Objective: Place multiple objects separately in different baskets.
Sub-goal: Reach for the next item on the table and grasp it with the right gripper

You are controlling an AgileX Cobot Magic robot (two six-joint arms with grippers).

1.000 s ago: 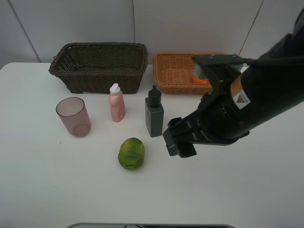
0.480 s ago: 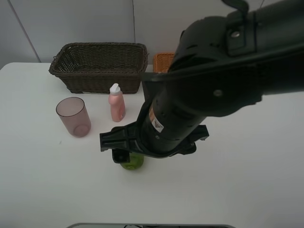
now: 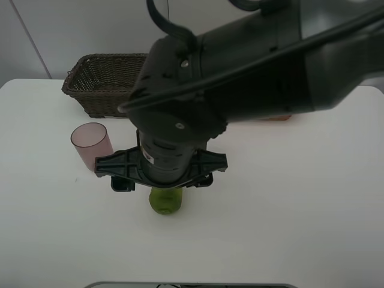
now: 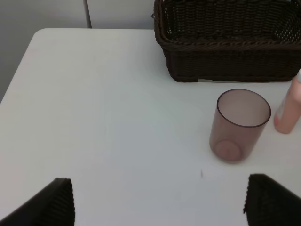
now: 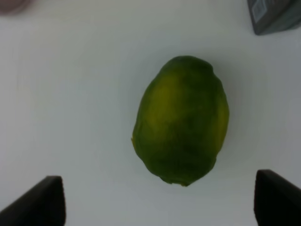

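We see the right arm (image 3: 240, 72) swung leftward across the exterior view: a second ago it sat over the right half of the counter (image 3: 288, 210), half a second ago it reached the middle, and now its bulk fills the centre. Its tool (image 5: 155, 207) has come directly above the green fruit (image 5: 181, 120), fingers spread wide apart on either side, not touching it. The arm now hides the pink bottle and the dark bottle from the high camera, covers the right end of the dark basket (image 3: 99, 84), and leaves only a sliver of the orange basket (image 3: 276, 119) showing. The fruit's upper half is covered too.
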